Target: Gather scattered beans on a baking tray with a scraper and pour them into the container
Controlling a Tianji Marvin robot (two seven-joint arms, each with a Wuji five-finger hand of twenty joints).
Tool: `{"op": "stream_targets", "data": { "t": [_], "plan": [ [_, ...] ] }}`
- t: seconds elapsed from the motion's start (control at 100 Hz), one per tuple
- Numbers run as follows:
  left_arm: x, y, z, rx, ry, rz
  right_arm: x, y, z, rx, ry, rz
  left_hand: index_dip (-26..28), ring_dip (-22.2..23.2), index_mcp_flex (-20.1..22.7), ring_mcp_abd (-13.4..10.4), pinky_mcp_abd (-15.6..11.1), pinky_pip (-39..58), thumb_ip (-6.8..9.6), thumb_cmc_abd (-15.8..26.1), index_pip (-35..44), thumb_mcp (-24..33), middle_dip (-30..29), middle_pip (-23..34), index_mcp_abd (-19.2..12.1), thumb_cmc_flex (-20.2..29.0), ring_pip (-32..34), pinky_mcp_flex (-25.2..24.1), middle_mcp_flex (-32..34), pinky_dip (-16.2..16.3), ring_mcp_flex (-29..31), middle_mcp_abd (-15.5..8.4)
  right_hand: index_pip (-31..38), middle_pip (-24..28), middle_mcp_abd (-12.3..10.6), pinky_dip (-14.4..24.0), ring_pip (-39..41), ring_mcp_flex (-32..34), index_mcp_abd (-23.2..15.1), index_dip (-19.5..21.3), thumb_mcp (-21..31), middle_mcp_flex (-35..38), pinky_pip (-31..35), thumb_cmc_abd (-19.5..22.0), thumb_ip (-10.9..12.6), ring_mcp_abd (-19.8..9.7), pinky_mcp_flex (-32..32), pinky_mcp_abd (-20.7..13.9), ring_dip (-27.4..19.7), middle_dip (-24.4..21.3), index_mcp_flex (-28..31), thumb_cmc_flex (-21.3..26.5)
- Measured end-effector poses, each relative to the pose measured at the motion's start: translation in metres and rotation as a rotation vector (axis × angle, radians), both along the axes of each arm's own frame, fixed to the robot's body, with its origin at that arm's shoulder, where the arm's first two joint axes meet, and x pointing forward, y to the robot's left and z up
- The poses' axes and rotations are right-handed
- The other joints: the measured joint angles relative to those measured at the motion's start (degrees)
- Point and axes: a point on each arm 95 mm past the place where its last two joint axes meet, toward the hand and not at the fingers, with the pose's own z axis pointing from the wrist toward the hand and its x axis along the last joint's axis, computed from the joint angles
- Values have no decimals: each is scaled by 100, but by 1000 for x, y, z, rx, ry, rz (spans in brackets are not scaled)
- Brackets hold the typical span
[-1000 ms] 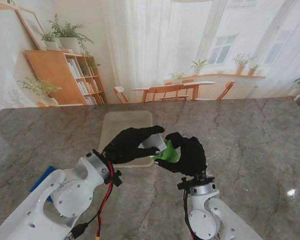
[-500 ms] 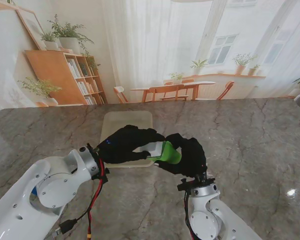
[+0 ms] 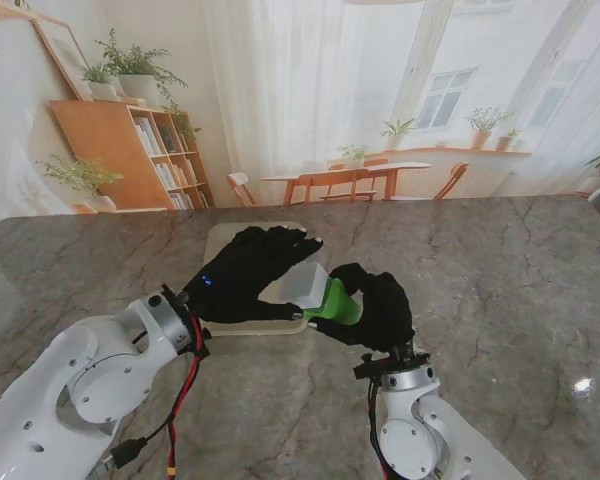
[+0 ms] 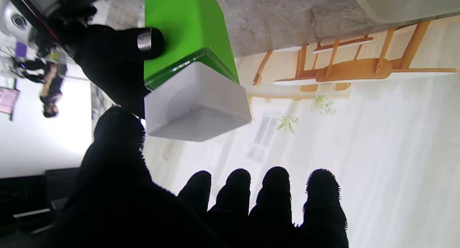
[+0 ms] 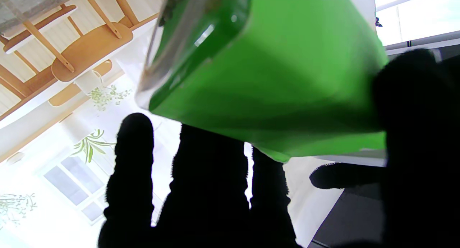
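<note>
My right hand point(image 3: 382, 312) is shut on a green container point(image 3: 335, 304) lying on its side, its white lid point(image 3: 306, 285) pointing to my left. My left hand point(image 3: 245, 285) hovers over the pale baking tray point(image 3: 223, 240) with its fingers spread and nothing in it. In the left wrist view the white lid point(image 4: 196, 104) and green container point(image 4: 183, 28) float apart from my fingertips point(image 4: 276, 183). The right wrist view is mostly the green container point(image 5: 273, 68) wrapped by black fingers point(image 5: 208, 176). No beans or scraper can be made out.
The grey marble table point(image 3: 500, 270) stretches around both arms. The tray lies just beyond my left hand, partly hidden by it. A backdrop of a room with a bookshelf point(image 3: 130, 150) and chairs stands behind the far edge.
My left hand, which was wrapped on the white lid end of the container, has let go and spread its fingers. The right hand and container have barely moved.
</note>
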Motion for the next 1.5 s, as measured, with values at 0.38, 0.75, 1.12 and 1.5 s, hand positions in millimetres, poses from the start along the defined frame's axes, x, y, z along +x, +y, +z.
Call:
{"op": "stream_targets", "data": {
  "t": [0.38, 0.75, 1.12, 1.5],
  "plan": [
    [-10, -7, -7, -199, 176, 350, 0, 1, 1, -27, -9, -17, 856, 2035, 532, 1440, 1478, 3103, 24, 1453, 396, -31, 1082, 559, 561, -667, 1459, 1371, 1973, 2553, 1850, 753, 0, 0, -1, 0, -1, 0, 0, 0, 0, 0, -35, 0, -1, 0, 0, 0, 2, 0, 0, 0],
    [-17, -32, -15, -225, 378, 308, -1, 0, 4, -89, -37, -21, 1046, 3018, 1228, 1706, 1514, 4772, 24, 900, 575, -37, 1656, 738, 878, -224, 2716, 2374, 2764, 2750, 2742, 1295, 0, -1, -1, 0, -1, 0, 0, 0, 0, 1, -36, 0, -1, 0, 0, 0, 4, 0, 0, 0],
    [-8, -36, -20, -267, 426, 223, -1, -4, 0, -115, -33, -29, 1446, 3093, 1619, 1134, 607, 4777, -38, -110, 734, -455, 1861, 775, 699, 1384, 2882, 2846, 2778, 2052, 3051, 1670, 7, -1, 11, 0, 28, 0, 0, 0, 0, 3, -36, 0, -1, 6, -7, 3, 4, 58, 0, 0],
    [-3, -22, -14, -184, 314, -29, -3, -3, -1, -80, -23, -2, 2106, 1903, 1886, 770, 17, 2518, -52, -1250, 1165, 1079, 1446, 155, -408, 1849, 787, 1658, 2248, 1542, 2553, 1487, 34, -137, -48, 0, -48, 0, -207, 0, 0, 3, -36, -150, -1, -34, -7, 3, -4, 44, 0, 1]
  ]
}}
